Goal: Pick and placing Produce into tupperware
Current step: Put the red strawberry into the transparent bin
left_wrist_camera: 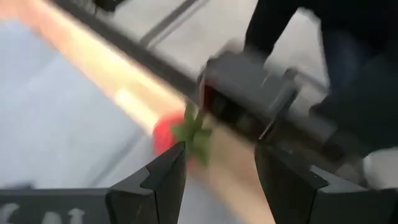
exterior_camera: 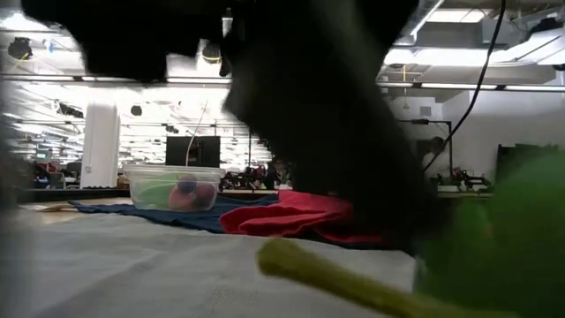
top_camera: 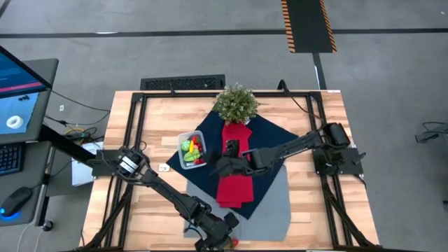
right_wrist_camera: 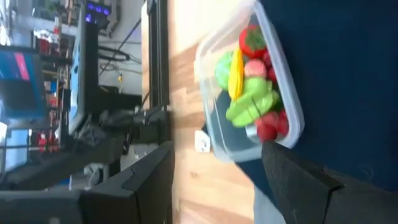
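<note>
Left tool (left_wrist_camera: 214, 165) open, empty, strawberry (left_wrist_camera: 177, 134) just ahead between its fingers at the surface's near edge. Right tool (right_wrist_camera: 214, 168) wide, empty, beside the tupperware (right_wrist_camera: 249, 81).

The clear tupperware (top_camera: 190, 151) is set open on the dark blue cloth (top_camera: 269, 140), left of the table's centre. Green, yellow, pink and red produce (right_wrist_camera: 254, 87) is piled inside it. A strawberry (left_wrist_camera: 180, 134) is seen at the near table edge.
</note>
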